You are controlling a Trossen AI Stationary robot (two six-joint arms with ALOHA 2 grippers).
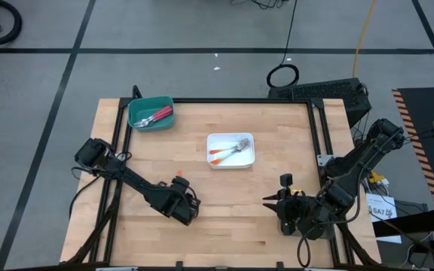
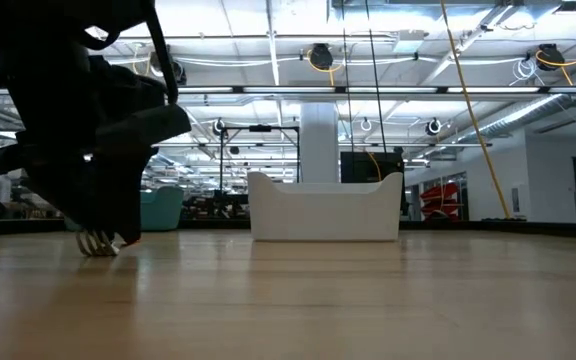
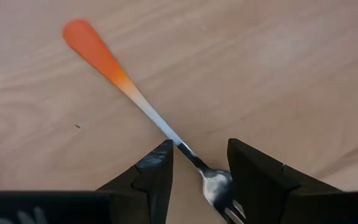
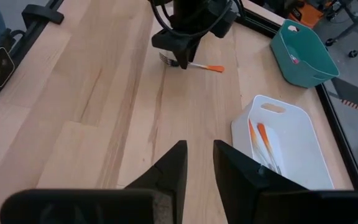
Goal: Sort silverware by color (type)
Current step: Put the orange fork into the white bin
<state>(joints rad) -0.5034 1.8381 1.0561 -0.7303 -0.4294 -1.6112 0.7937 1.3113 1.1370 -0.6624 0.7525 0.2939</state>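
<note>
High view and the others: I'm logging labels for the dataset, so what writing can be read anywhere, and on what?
"SA7": partly legible on a white label beside the right arm's base, cut off.
White marks on the left claw's housing: cropped, unreadable.
Nothing else legible.

A pale wooden tabletop (image 1: pixel 224 218) in a black frame carries a teal tray (image 1: pixel 151 113) at its far left corner, a white tray (image 1: pixel 230 150) near the middle, and one orange fork (image 3: pixel 129 93) lying flat toward the left.
</note>
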